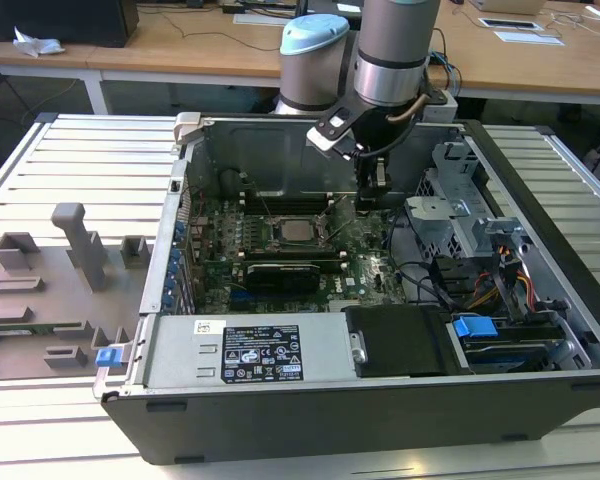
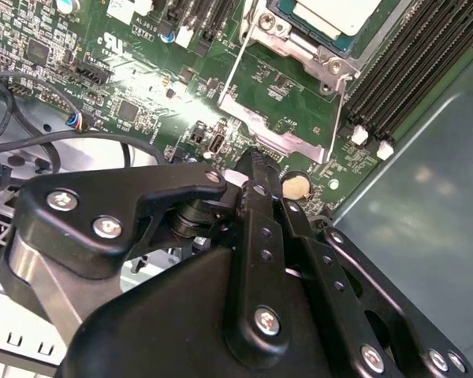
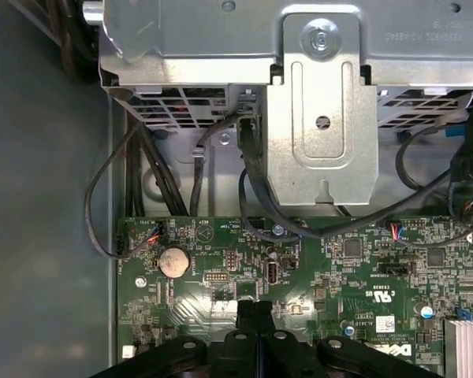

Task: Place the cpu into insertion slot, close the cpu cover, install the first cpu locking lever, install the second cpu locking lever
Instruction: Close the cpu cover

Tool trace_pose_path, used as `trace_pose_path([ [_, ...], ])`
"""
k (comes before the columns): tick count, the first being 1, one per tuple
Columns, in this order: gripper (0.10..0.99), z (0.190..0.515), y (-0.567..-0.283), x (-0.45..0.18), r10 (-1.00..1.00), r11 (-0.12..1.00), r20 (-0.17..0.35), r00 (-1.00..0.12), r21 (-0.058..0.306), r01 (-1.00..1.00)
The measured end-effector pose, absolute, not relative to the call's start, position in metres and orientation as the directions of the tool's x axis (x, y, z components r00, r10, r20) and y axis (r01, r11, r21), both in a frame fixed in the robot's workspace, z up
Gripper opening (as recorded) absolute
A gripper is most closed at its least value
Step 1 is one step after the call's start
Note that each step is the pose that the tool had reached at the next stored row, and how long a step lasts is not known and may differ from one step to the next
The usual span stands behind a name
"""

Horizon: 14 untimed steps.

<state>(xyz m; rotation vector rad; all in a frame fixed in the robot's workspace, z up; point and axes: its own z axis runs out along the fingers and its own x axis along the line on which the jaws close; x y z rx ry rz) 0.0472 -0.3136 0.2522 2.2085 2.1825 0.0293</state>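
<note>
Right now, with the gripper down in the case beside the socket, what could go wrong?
1. The shut gripper hangs low over the motherboard near the coin cell; dropping further could strike small parts.
2. Black cables loop nearby and might snag the wrist.
3. The cpu sits close; a sideways slip could knock it.

An open computer case (image 1: 380, 420) holds a green motherboard (image 1: 218, 245), with a grey fixture tray (image 1: 40, 300) beside it.
</note>
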Motion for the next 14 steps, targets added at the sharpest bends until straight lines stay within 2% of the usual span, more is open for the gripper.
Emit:
trace_pose_path([
  [14,0.106,0.239,-0.314,0.048,1.000,-0.012,-0.012,0.012,0.039,0.999],
])
